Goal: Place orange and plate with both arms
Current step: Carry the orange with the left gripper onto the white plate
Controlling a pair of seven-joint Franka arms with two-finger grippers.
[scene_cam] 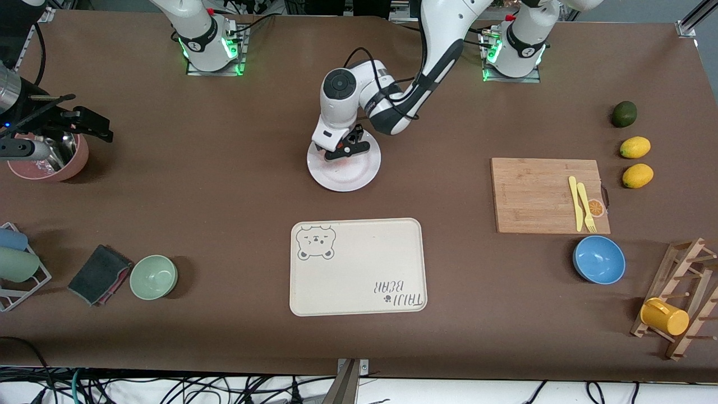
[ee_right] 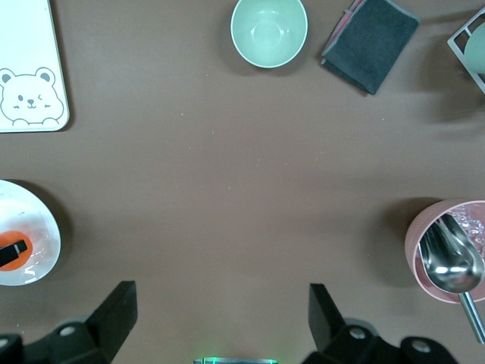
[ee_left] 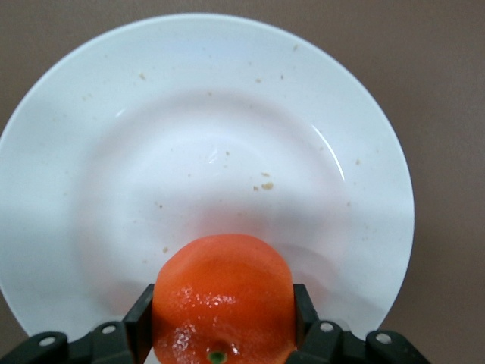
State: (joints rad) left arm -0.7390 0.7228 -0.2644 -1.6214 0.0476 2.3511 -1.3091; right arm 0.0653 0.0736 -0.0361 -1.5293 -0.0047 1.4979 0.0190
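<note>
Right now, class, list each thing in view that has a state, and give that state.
left gripper: shut on the orange, over the plate
orange: held between the fingers
plate: upright on the table, a few crumbs in it
right gripper: open, holding nothing, waiting
yellow mug: tipped on the wooden rack

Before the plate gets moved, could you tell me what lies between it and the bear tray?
Nothing: the front view shows only bare brown table between the plate and the tray.
</note>
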